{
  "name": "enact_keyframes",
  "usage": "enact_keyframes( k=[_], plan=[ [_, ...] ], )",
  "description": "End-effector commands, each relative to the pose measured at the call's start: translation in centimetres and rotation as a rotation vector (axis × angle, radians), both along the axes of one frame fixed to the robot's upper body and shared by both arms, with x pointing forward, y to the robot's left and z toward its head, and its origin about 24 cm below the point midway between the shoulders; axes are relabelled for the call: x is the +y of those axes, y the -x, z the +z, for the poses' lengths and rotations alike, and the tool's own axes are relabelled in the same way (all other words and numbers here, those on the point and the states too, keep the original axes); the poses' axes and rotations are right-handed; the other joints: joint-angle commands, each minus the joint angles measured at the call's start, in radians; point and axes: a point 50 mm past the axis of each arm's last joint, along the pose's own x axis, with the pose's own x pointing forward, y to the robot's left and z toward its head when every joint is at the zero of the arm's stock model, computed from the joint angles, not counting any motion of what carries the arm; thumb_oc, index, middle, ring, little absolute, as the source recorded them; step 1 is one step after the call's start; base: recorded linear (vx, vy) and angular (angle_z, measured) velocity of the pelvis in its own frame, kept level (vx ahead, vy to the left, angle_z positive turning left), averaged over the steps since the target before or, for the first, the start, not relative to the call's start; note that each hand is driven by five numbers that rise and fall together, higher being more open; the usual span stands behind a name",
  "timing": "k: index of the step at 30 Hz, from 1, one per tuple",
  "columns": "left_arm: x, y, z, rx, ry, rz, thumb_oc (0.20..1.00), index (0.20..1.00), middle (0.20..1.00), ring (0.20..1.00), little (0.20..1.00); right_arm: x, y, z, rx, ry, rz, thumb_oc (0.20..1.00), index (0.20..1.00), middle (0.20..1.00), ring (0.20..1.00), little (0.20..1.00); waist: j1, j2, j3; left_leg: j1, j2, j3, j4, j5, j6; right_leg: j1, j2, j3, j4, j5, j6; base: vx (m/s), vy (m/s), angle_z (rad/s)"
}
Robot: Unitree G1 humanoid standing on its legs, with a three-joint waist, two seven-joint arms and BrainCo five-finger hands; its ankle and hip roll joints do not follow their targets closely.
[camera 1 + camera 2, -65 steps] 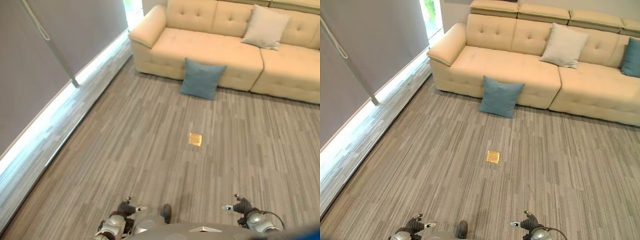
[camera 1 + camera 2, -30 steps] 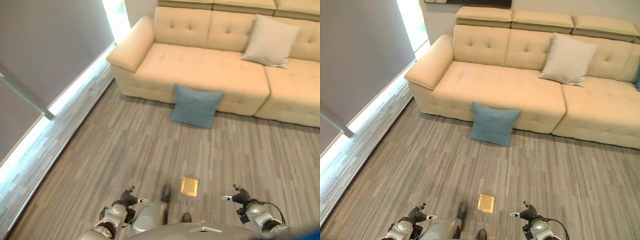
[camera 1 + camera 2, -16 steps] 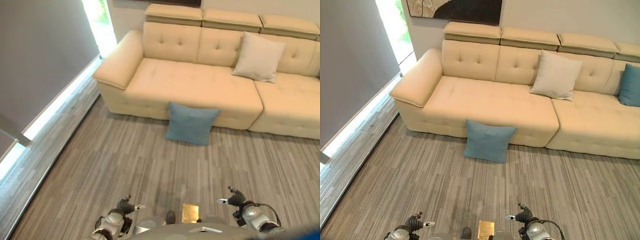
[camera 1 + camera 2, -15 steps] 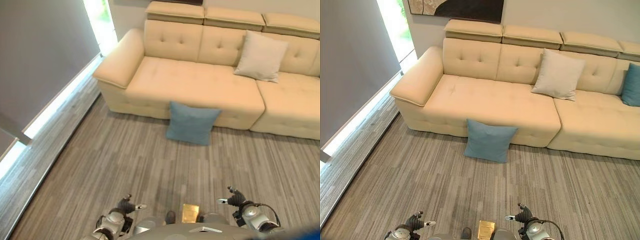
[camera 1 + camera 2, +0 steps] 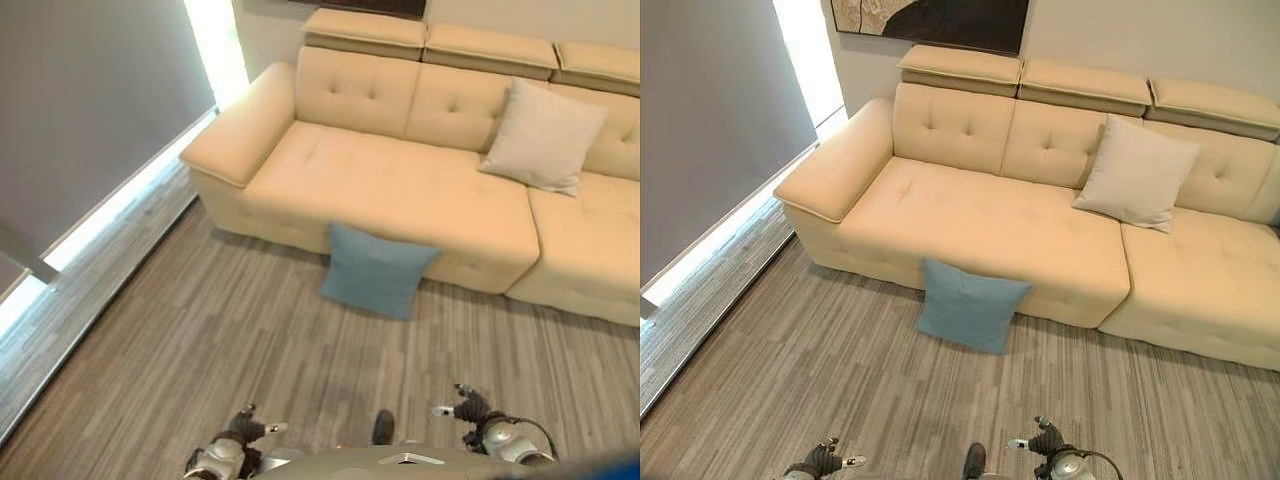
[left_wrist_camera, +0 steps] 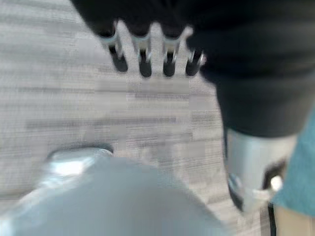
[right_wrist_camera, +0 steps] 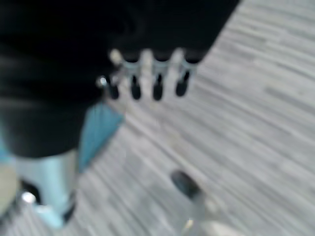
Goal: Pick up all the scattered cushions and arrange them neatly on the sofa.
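- On the striped grey floor [image 5: 760, 400], at 12 o'clock from the robot, 1 blue cushion [image 5: 969, 306] stands tilted, its back leaning on the front of the cream sofa [image 5: 970, 215].
- At 1 o'clock, 1 beige cushion [image 5: 1137, 173] already rests propped against the sofa's backrest.
- At 11 o'clock, a bright window strip [image 5: 215, 45] runs beside the sofa's armrest.
- The left hand [image 5: 247, 427] sits low at 7 o'clock, fingers relaxed and spread, holding nothing; its wrist view shows bare floor past the fingertips.
- The right hand [image 5: 465, 405] sits low at 5 o'clock, fingers likewise loose and empty.
- Change: compared with 2.2 seconds ago, the sofa and blue cushion now appear larger and nearer, and the small brass floor plate has slipped out of sight beneath the robot. The whole scene shifted, so the robot has walked forward; the cushions themselves have not moved.
- Meaning: the approach looks nearly complete. The blue cushion is not yet picked up; a few more steps and a reach down seem the likely next need.
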Motion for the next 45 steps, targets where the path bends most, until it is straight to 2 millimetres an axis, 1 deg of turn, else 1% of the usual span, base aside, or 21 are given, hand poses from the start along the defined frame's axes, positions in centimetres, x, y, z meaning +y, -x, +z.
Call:
enact_keyframes(
  k=[1,3,6,7,10,15,18,20,21,22,23,26,28,29,32,34,36,39,40,42,45],
  plan=[
    [-2.0,-2.9,0.6,-0.094,0.034,-0.039,1.0,1.0,1.0,1.0,1.0,-2.0,-1.2,1.0,-0.05,0.045,-0.017,1.0,1.0,1.0,1.0,1.0,0.002,0.002,0.069,-0.039,0.043,0.074,-0.094,0.021,0.036,0.052,-0.031,0.04,0.085,-0.153,0.078,0.22,-0.15,-0.04],
    [-2.1,-2.8,0.5,-0.09,0.034,-0.047,1.0,1.0,1.0,1.0,1.0,-2.0,-0.7,0.8,-0.034,0.045,-0.019,1.0,1.0,1.0,1.0,1.0,0.001,0.004,0.064,-0.058,0.022,0.114,-0.198,-0.002,0.045,0.073,-0.025,0.032,0.076,-0.172,0.084,0.23,-0.067,0.02],
    [-2.1,-2.8,0.6,-0.09,0.031,-0.06,1.0,1.0,1.0,1.0,1.0,-2.1,-0.3,0.6,-0.019,0.048,-0.025,1.0,1.0,1.0,1.0,1.0,0.01,0.03,0.055,-0.108,0.009,0.188,-0.394,0.111,0.039,0.123,0.015,0.016,0.059,-0.205,0.087,0.24,-0.009,0.15],
    [-2.1,-2.8,0.6,-0.091,0.035,-0.058,1.0,1.0,1.0,1.0,1.0,-2.1,-0.2,0.6,-0.015,0.052,-0.029,1.0,1.0,1.0,1.0,1.0,0.033,0.037,0.058,-0.131,-0.018,0.162,-0.447,0.141,0.033,0.142,0.03,0.039,0.063,-0.223,0.085,0.21,0.007,0.23],
    [-1.9,-2.1,0.3,-0.077,0.051,-0.013,1.0,1.0,1.0,1.0,1.0,-1.9,-0.1,0.5,-0.01,0.048,-0.015,1.0,1.0,1.0,1.0,1.0,0.047,0.05,0.041,-0.086,-0.03,0.103,-0.501,0.161,0.041,0.155,0.036,0.063,0.092,-0.244,0.093,0.21,0.048,-0.22],
    [-1.9,-1.1,0.0,-0.043,0.059,-0.016,1.0,1.0,1.0,1.0,1.0,-1.5,0.8,0.0,0.021,0.035,-0.004,1.0,1.0,1.0,1.0,1.0,0.048,0.039,-0.002,-0.042,-0.044,0.103,-0.487,0.135,0.067,0.186,0.004,0.064,0.111,-0.267,0.115,0.24,0.089,-0.45],
    [-1.9,-1.1,0.0,-0.038,0.059,-0.033,1.0,1.0,1.0,1.0,1.0,-1.1,1.1,-0.2,0.034,0.015,-0.001,1.0,1.0,1.0,1.0,1.0,0.053,0.034,-0.014,0.001,-0.066,0.087,-0.496,0.101,0.1,0.159,-0.028,0.069,0.227,-0.265,0.146,0.19,0.138,-0.08],
    [-1.9,-1.5,0.1,-0.049,0.055,-0.038,1.0,1.0,1.0,1.0,1.0,-0.9,0.8,-0.1,0.028,0.012,0.0,1.0,1.0,1.0,1.0,1.0,0.046,0.041,0.004,0.034,-0.076,0.078,-0.503,0.092,0.128,0.071,-0.059,0.078,0.412,-0.174,0.182,0.08,0.139,0.05],
    [-1.9,-1.5,0.1,-0.049,0.055,-0.038,1.0,1.0,1.0,1.0,1.0,-0.9,0.8,-0.1,0.028,0.012,0.0,1.0,1.0,1.0,1.0,1.0,0.046,0.04,0.004,0.034,-0.076,0.079,-0.503,0.092,0.128,0.07,-0.06,0.078,0.413,-0.174,0.182,0.04,0.146,0.07],
    [-1.8,-2.0,0.3,-0.064,0.051,-0.05,1.0,1.0,1.0,1.0,1.0,-0.6,0.1,0.1,0.006,0.003,0.014,1.0,1.0,1.0,1.0,1.0,0.026,0.061,0.033,0.072,-0.067,0.06,-0.528,0.092,0.144,-0.016,-0.066,0.078,0.562,-0.115,0.194,0.05,0.115,0.0],
    [-1.7,-2.1,0.4,-0.066,0.047,-0.057,1.0,1.0,1.0,1.0,1.0,-0.5,0.0,0.1,0.0,0.0,0.013,1.0,1.0,1.0,1.0,1.0,0.019,0.068,0.04,0.088,-0.061,0.055,-0.543,0.091,0.146,-0.051,-0.074,0.066,0.601,-0.121,0.19,0.1,0.126,0.08],
    [-1.7,-2.3,0.5,-0.072,0.044,-0.066,1.0,1.0,1.0,1.0,1.0,-0.4,-0.1,0.2,-0.005,-0.003,0.017,1.0,1.0,1.0,1.0,1.0,0.003,0.071,0.044,0.125,-0.06,0.029,-0.577,0.088,0.142,-0.081,-0.053,0.056,0.538,-0.157,0.164,0.12,-0.004,0.33],
    [-1.7,-2.9,0.7,-0.09,0.035,-0.085,1.0,1.0,1.0,1.0,1.0,-0.3,-0.5,0.3,-0.021,-0.008,0.018,1.0,1.0,1.0,1.0,1.0,-0.018,0.054,0.052,0.154,-0.084,-0.013,-0.605,0.085,0.138,-0.103,0.035,0.111,0.349,-0.17,0.147,0.22,-0.08,0.17],
    [-1.7,-3.0,0.7,-0.091,0.033,-0.092,1.0,1.0,1.0,1.0,1.0,-0.3,-0.7,0.4,-0.024,-0.009,0.019,1.0,1.0,1.0,1.0,1.0,-0.022,0.046,0.052,0.167,-0.095,-0.027,-0.617,0.081,0.136,-0.112,0.05,0.119,0.277,-0.152,0.148,0.21,-0.07,0.34],
    [-1.8,-2.9,0.6,-0.081,0.036,-0.091,1.0,1.0,1.0,1.0,1.0,-0.5,-0.6,0.4,-0.019,-0.005,0.015,1.0,1.0,1.0,1.0,1.0,-0.027,0.039,0.049,0.181,-0.103,-0.048,-0.626,0.073,0.129,-0.098,0.048,0.109,0.199,-0.129,0.157,0.12,-0.053,0.31],
    [-1.9,-2.4,0.4,-0.064,0.038,-0.095,1.0,1.0,1.0,1.0,1.0,-0.5,-0.3,0.3,-0.012,-0.001,0.015,1.0,1.0,1.0,1.0,1.0,-0.027,0.03,0.036,0.186,-0.105,-0.06,-0.616,0.054,0.118,-0.068,0.066,0.146,0.151,-0.119,0.137,0.17,-0.108,0.58],
    [-2.1,-2.1,0.3,-0.058,0.042,-0.098,1.0,1.0,1.0,1.0,1.0,-0.7,-0.1,0.2,-0.014,0.0,0.004,1.0,1.0,1.0,1.0,1.0,-0.027,0.024,0.023,0.18,-0.102,-0.059,-0.589,0.029,0.1,-0.035,0.062,0.14,0.109,-0.114,0.127,0.16,-0.102,0.39],
    [-2.4,-2.2,0.3,-0.057,0.048,-0.11,1.0,1.0,1.0,1.0,1.0,-1.1,0.2,0.3,-0.016,0.001,-0.01,1.0,1.0,1.0,1.0,1.0,-0.037,0.014,0.029,0.14,-0.093,-0.015,-0.481,-0.008,0.071,-0.006,0.048,0.118,0.087,-0.12,0.123,0.06,-0.063,0.5],
    [-2.5,-2.3,0.3,-0.063,0.054,-0.105,1.0,1.0,1.0,1.0,1.0,-1.3,0.0,0.4,-0.025,0.004,-0.009,1.0,1.0,1.0,1.0,1.0,-0.039,0.006,0.047,0.094,-0.072,0.047,-0.381,-0.034,0.052,0.018,0.035,0.104,0.083,-0.133,0.112,0.02,-0.049,0.36],
    [-2.7,-2.5,0.4,-0.07,0.057,-0.107,1.0,1.0,1.0,1.0,1.0,-1.5,-0.2,0.6,-0.032,0.01,-0.014,1.0,1.0,1.0,1.0,1.0,-0.032,0.005,0.057,0.052,-0.055,0.055,-0.336,-0.032,0.052,0.035,0.03,0.111,0.084,-0.148,0.102,0.05,-0.014,0.28],
    [-2.9,-2.6,0.4,-0.075,0.056,-0.117,1.0,1.0,1.0,1.0,1.0,-1.6,-0.4,0.7,-0.039,0.015,-0.011,1.0,1.0,1.0,1.0,1.0,-0.031,0.003,0.062,0.017,-0.023,0.06,-0.366,0.002,0.048,0.045,0.024,0.114,0.089,-0.166,0.097,0.09,0.027,0.09]
  ],
)
